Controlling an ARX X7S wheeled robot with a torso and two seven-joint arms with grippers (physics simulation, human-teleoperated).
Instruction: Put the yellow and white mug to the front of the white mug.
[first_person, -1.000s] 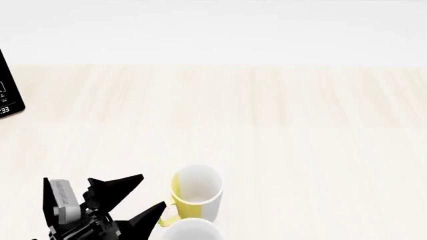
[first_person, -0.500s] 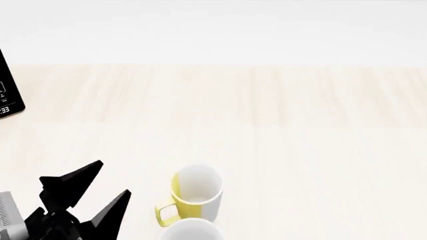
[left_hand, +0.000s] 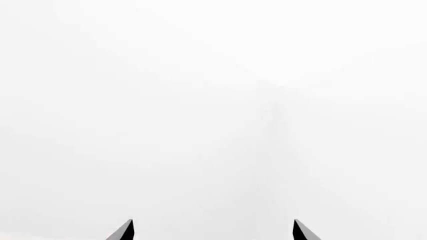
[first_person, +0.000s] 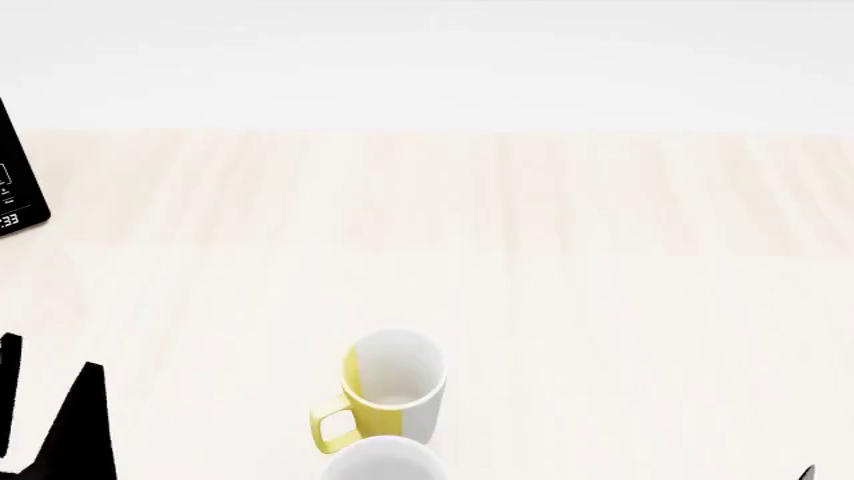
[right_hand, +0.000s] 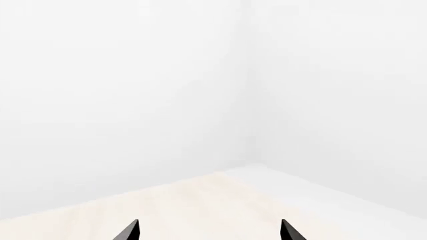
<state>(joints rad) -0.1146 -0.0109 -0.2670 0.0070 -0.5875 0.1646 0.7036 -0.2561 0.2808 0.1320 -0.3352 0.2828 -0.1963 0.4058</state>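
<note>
**Desk:** Where do the two mugs stand?

**Photographer:** In the head view the yellow mug (first_person: 391, 388) sits upright on the pale tabletop (first_person: 601, 300), low and centre, its yellow handle turned toward the robot's left. The white mug (first_person: 383, 462) is right at the bottom edge, only its rim showing, nearer the robot and just beside the yellow one. Whether they touch, I cannot tell.

**Desk:** And the arms?

**Photographer:** Both are well clear of the mugs. The left gripper (first_person: 47, 425) shows only as black tips in the lower-left corner of the head view; its wrist view has two tips set wide apart with nothing between them, so the jaws are spread and hold nothing. The right gripper (right_hand: 209, 231) likewise shows two separated tips in its own view, jaws apart and empty, facing blank wall and a strip of tabletop. A sliver of black at the head view's lower-right corner may be that arm.

**Desk:** How far along is the job?

**Photographer:** My reading is that the placing looks done: the yellow mug stands free, on the far side of the white one. If "front" means the robot's side, it is not. What seems left is only parking the arms.

**Desk:** Anything else in shot?

**Photographer:** A black device (first_person: 16, 180) at the left edge, cropped.
</note>
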